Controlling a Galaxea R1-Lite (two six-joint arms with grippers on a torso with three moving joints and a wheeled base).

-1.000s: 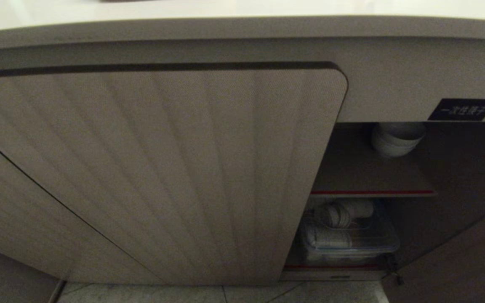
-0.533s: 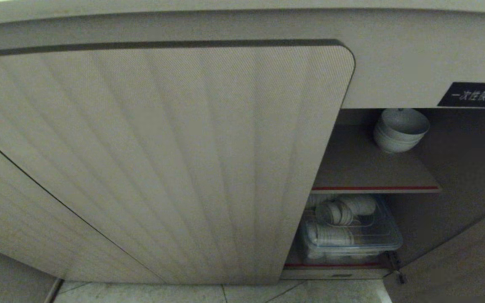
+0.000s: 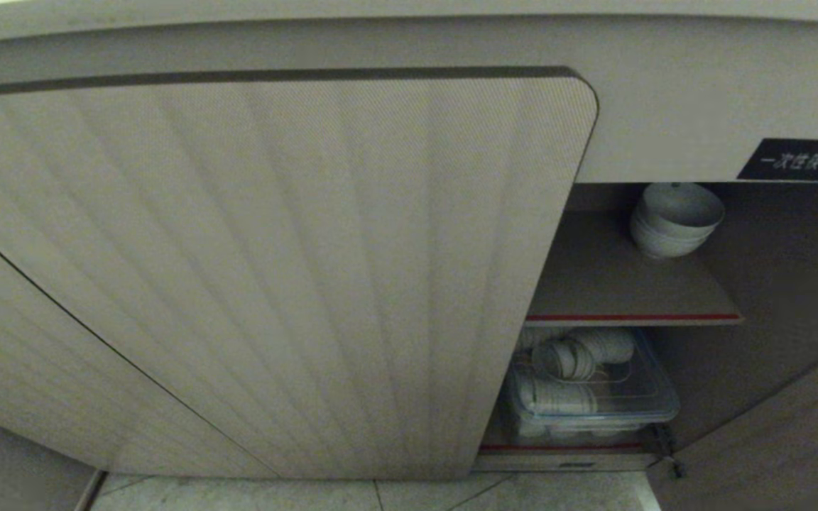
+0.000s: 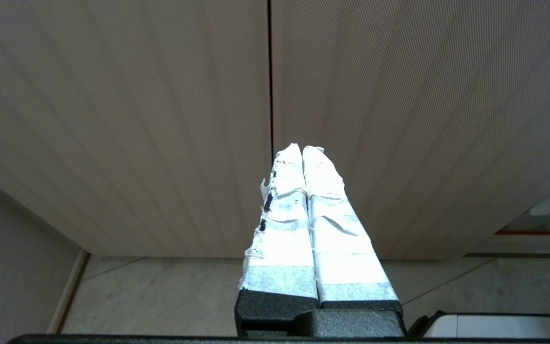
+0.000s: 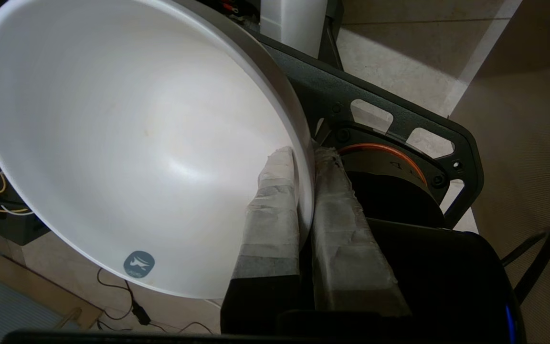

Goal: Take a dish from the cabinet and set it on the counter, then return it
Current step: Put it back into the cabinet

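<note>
**Bowl in right grip, low at the open cupboard**

Obs: right gripper (image 5: pixel 303 160) is pinched onto the rim of the bowl (image 5: pixel 127 143), one taped finger inside the wall, the other outside. Bowl hangs beside the robot's base, mouth tipped toward the wrist camera, over floor tiles. Neither arm shows in the head view.

Left gripper (image 4: pixel 302 153): taped fingers pressed together, nothing between them, pointing at the ribbed door (image 3: pixel 274 270). Idle.

Cabinet (image 3: pixel 664 121): right bay open. Upper shelf (image 3: pixel 615 284) carries a stack (image 3: pixel 675 220) of white bowls at the back, just under the black label (image 3: pixel 798 159). Bare shelf in front of and left of the stack. Below, a clear bin (image 3: pixel 593 397) of more dishes. Only the counter's front edge is in view.

Judgement: bowl is either just out of the cupboard or on its way back in; cannot tell which from this alone. The low posture facing the shelf suits either.

Notes for doing it well:
- A rim pinch is a thin hold on glazed ceramic; move slowly, avoid wrist snaps.
- Level the bowl before passing the opening, so rim clears the door edge and the panel above.
- If returning: set down on bare shelf or squarely on the stack, release only once it is supported.
</note>
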